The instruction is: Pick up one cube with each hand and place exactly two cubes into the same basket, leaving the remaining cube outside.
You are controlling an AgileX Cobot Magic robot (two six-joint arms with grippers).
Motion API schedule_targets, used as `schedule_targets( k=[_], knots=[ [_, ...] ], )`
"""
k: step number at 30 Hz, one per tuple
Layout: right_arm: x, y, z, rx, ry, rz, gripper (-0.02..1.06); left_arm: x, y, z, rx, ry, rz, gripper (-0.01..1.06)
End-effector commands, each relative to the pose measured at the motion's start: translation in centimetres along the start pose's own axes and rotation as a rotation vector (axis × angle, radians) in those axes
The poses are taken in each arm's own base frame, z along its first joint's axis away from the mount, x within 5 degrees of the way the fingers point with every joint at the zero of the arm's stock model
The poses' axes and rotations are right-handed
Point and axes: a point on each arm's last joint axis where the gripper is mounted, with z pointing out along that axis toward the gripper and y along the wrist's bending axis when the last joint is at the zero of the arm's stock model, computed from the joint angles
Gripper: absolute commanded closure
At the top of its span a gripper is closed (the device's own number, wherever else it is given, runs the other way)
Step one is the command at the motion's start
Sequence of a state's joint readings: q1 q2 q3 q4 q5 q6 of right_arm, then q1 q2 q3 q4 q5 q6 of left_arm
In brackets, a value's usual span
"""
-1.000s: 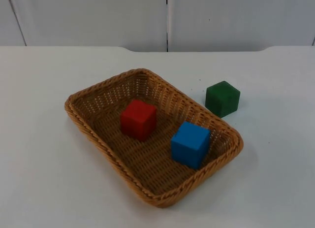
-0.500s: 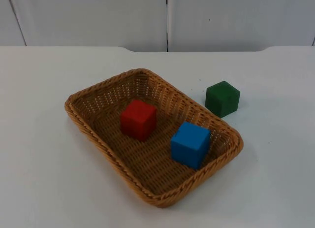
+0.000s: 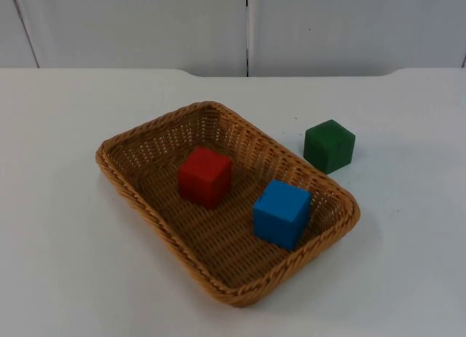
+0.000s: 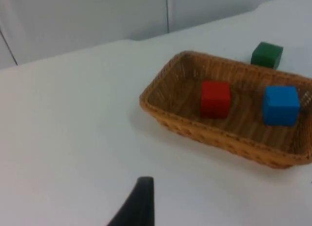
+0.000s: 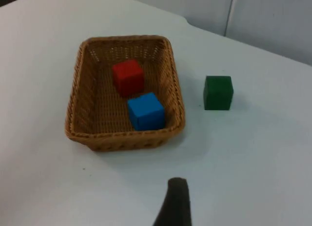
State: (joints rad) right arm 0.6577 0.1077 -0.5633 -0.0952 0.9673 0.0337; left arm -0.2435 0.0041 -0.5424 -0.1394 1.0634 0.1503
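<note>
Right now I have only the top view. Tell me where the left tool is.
Observer: The left tool is over bare table, apart from the basket and facing one of its long sides.
Operator: Now give me the right tool.
Observer: The right tool is over bare table too, apart from the basket and facing the short end where the blue cube sits.
</note>
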Motion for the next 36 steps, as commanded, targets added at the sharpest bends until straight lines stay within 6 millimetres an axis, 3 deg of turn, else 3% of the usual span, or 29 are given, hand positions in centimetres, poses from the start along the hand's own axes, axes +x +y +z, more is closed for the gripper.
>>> schedule_targets(
  k=[1, 6, 13, 36],
  knots=[
    [0.7, -0.3, -0.6, 0.027, 0.009, 0.024, 0.38, 0.5, 0.0, 0.5, 0.007, 0.023, -0.011, 0.09],
    [1.7, -0.3, -1.7, 0.018, -0.014, 0.041, 0.38, 0.6, 0.0, 0.6, 0.009, 0.023, -0.013, 0.09],
    [2.8, 0.2, -0.9, -0.029, 0.068, 0.006, 0.38, 0.7, 0.1, 0.6, -0.004, 0.036, -0.006, 0.09],
    [2.8, 0.3, -0.6, -0.042, 0.052, -0.021, 0.38, 1.2, 0.6, 1.0, -0.062, 0.064, -0.075, 0.09]
  ],
)
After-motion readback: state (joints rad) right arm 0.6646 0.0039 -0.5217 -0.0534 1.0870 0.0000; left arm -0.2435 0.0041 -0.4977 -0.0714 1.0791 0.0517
